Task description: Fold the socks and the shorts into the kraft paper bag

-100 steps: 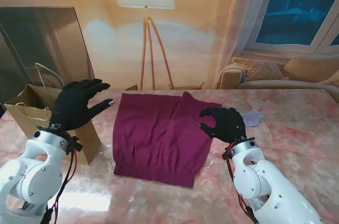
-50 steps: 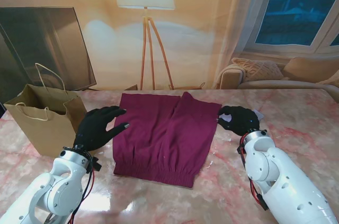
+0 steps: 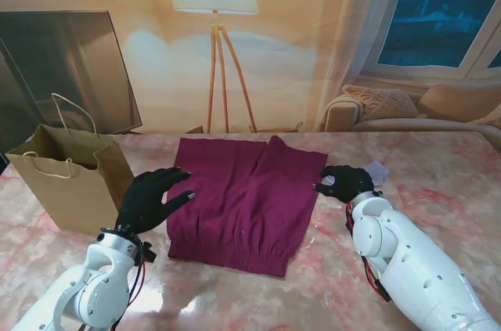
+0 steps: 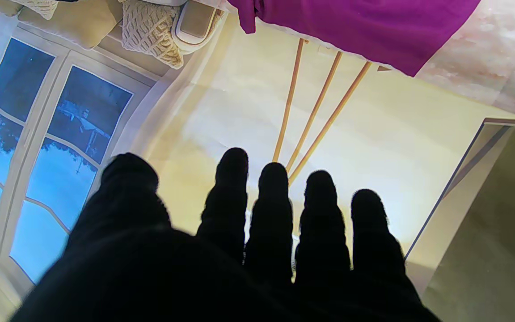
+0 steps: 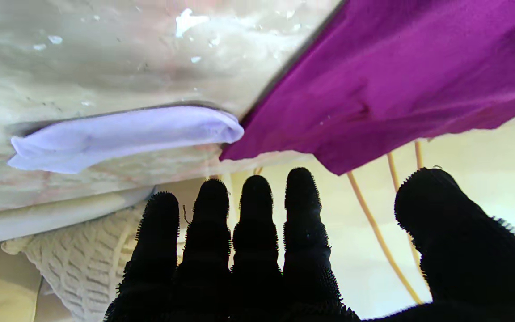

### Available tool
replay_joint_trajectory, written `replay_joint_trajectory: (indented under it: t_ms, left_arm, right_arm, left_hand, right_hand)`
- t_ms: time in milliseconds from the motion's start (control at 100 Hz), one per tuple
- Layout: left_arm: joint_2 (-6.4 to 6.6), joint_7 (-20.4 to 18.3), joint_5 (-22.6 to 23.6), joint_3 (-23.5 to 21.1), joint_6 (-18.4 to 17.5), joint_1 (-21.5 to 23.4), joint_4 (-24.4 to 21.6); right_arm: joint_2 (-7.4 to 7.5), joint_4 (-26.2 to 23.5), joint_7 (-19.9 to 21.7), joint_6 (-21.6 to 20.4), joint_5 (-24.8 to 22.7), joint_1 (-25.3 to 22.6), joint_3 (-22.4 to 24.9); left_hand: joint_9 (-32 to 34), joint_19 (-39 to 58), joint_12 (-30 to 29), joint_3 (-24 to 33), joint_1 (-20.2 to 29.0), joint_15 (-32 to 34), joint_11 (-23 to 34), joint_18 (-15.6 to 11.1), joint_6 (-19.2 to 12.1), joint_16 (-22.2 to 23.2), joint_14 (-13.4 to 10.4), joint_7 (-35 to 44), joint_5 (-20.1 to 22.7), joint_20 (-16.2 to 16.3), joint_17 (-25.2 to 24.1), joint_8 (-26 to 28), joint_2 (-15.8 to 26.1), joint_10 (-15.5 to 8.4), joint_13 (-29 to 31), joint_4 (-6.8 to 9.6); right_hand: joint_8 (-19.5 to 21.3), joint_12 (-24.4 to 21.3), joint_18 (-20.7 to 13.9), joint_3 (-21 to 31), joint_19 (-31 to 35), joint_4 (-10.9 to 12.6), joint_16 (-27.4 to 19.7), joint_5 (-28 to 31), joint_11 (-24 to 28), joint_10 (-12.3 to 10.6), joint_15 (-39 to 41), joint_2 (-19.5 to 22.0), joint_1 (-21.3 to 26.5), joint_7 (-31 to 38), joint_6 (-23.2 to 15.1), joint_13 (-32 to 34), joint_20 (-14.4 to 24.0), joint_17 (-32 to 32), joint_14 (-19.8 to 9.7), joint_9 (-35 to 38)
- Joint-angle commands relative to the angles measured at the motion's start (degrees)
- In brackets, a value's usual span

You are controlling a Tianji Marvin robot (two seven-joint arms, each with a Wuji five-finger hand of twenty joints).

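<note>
From the stand, the kraft paper bag (image 3: 74,182) stands open at far left on the table (image 3: 438,174); its inside is partly visible. The shorts (image 3: 243,198) lie flat mid-table. The left hand (image 3: 149,199) hovers spread at their left edge, holding nothing. The right hand (image 3: 344,182), fingers apart and empty, hovers in front of the sock (image 3: 377,170), partly hiding it. The right wrist view shows the sock (image 5: 123,134) touching the shorts (image 5: 396,85).

Pink marble table (image 3: 438,182): maroon shorts (image 3: 243,202) flat mid-table, kraft paper bag (image 3: 70,182) upright at left edge, pale lilac sock (image 3: 377,170) just right of the shorts, touching their edge in right wrist view
</note>
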Motion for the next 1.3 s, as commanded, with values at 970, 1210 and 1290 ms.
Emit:
replay_joint_trajectory:
  t_ms: [970, 1210, 1290]
  left_arm:
    - [-0.25, -0.79, -2.57, 2.17, -1.53, -1.03, 3.37]
    - [-0.27, -0.7, -2.58, 1.7, -1.32, -0.74, 3.14]
    - [-0.39, -0.31, -2.84, 1.68, -1.17, -0.62, 3.28]
  right_arm:
    - [-3.33, 20.13, 4.45, 6.22, 12.82, 15.46, -15.44]
    - [-2.89, 19.93, 6.11, 7.16, 12.56, 15.17, -16.33]
    - [-2.44, 18.26, 6.37, 7.98, 11.71, 13.56, -15.05]
  left_hand:
    - [-2.79, -2.44, -0.49, -1.79, 2.18, -1.47, -0.97, -0.65, 0.07, -1.06, -1.3, -0.54, -0.35, -0.77, -1.34, 0.84, 2.03, 1.67, -2.87, 3.26]
    - [-2.79, -2.42, -0.48, -1.74, 2.24, -1.42, -0.92, -0.6, -0.06, -1.05, -1.25, -0.5, -0.37, -0.69, -1.46, 0.84, 2.08, 1.77, -2.9, 3.23]
    - [-2.81, -2.44, -0.47, -1.73, 2.27, -1.41, -0.91, -0.63, 0.1, -1.04, -1.12, -0.5, -0.41, -0.69, -1.49, 0.84, 2.06, 2.05, -2.93, 3.22]
  right_hand:
    - [-4.71, -10.51, -7.08, -16.34, -13.65, 5.1, -4.88, -19.04, -16.61, -0.22, -4.84, 12.05, -3.33, -7.86, 4.73, -20.17, 0.36, -12.5, -6.22, -14.0]
    - [2.65, 2.44, -4.45, -17.53, -9.44, 5.14, 2.97, -9.98, 7.12, 2.06, 1.03, 12.41, -3.54, -3.58, 4.23, -14.69, 7.51, -10.82, -0.96, -12.13]
    - [6.62, 6.5, -3.34, -17.59, -6.15, 5.13, 6.9, -7.25, 14.18, 2.53, 4.4, 12.35, -3.55, -1.01, 3.24, -12.85, 11.25, -10.66, 0.36, -9.45]
